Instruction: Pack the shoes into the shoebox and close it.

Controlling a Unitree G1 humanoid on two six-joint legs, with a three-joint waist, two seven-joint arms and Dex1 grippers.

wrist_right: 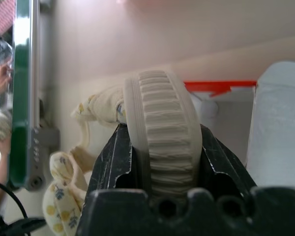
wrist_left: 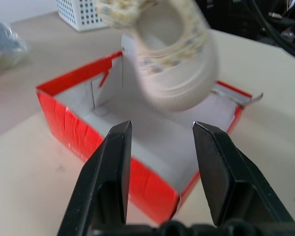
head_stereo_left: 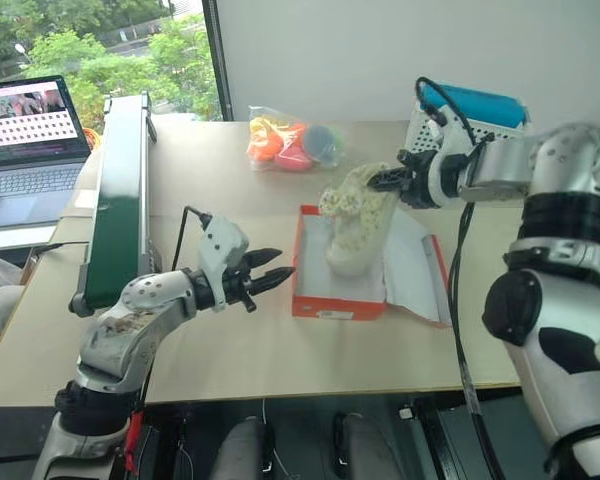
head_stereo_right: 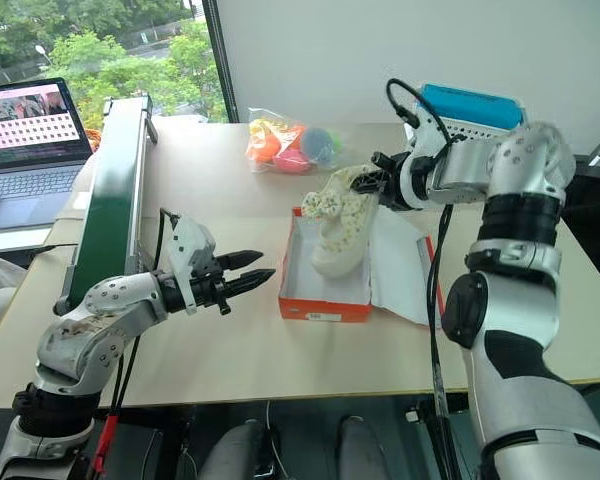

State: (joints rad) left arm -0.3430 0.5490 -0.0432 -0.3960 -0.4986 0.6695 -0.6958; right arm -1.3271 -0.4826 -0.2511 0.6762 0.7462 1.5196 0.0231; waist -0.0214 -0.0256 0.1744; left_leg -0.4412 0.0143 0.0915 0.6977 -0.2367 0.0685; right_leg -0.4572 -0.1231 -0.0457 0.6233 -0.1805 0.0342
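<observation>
The orange-red shoebox (head_stereo_left: 335, 302) stands open mid-table, white inside, its lid (head_stereo_left: 420, 268) laid flat to the right. A cream, strappy shoe (head_stereo_left: 358, 225) hangs on end over the box's inside, its lower end in the air above the box. My right gripper (head_stereo_left: 382, 182) is shut on the shoe's upper end; the right wrist view shows the ribbed sole (wrist_right: 164, 142) clamped between the fingers. My left gripper (head_stereo_left: 283, 263) hovers just left of the box, open and empty, pointing at the box wall (wrist_left: 88, 132).
A clear bag of orange and pink toys (head_stereo_left: 290, 145) lies behind the box. A white perforated basket with a teal top (head_stereo_left: 470, 112) stands at the back right. A green conveyor (head_stereo_left: 115, 200) runs along the left, with a laptop (head_stereo_left: 30, 140) beyond it.
</observation>
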